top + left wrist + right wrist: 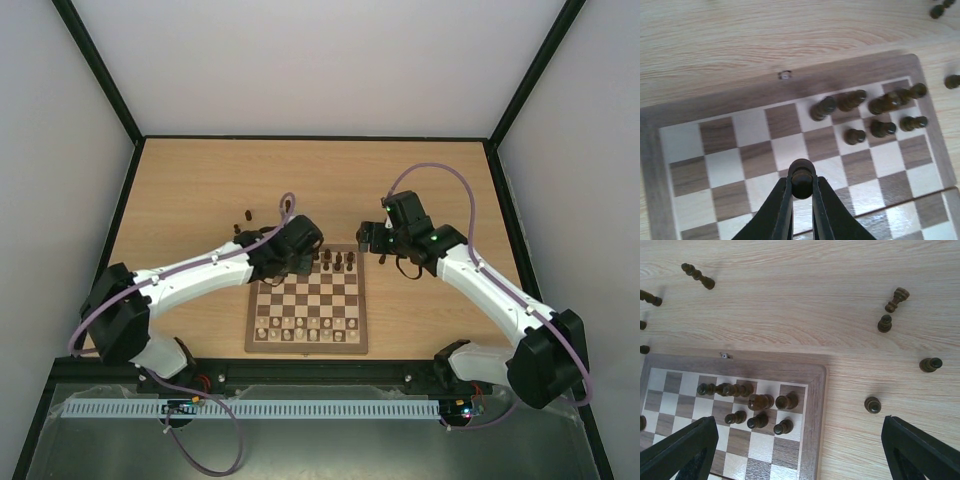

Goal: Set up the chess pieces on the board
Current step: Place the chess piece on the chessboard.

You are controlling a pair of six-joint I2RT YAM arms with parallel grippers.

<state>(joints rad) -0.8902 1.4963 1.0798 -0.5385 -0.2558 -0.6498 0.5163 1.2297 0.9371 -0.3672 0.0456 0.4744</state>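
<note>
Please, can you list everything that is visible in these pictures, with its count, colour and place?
table: one, light wood, under everything.
board: one, brown and cream squares, brown frame, table centre.
dark pieces on board: several, overlapping so count unclear, dark brown, far right corner.
loose dark pieces: four right of the board, more beyond its far left; dark brown, on table.
held piece: one, dark brown, above the board.
pale pieces: count unclear, cream, board's near rows.
left hand: one, black, shut on held piece.
right hand: one, black, open, above the board's far right corner.
</note>
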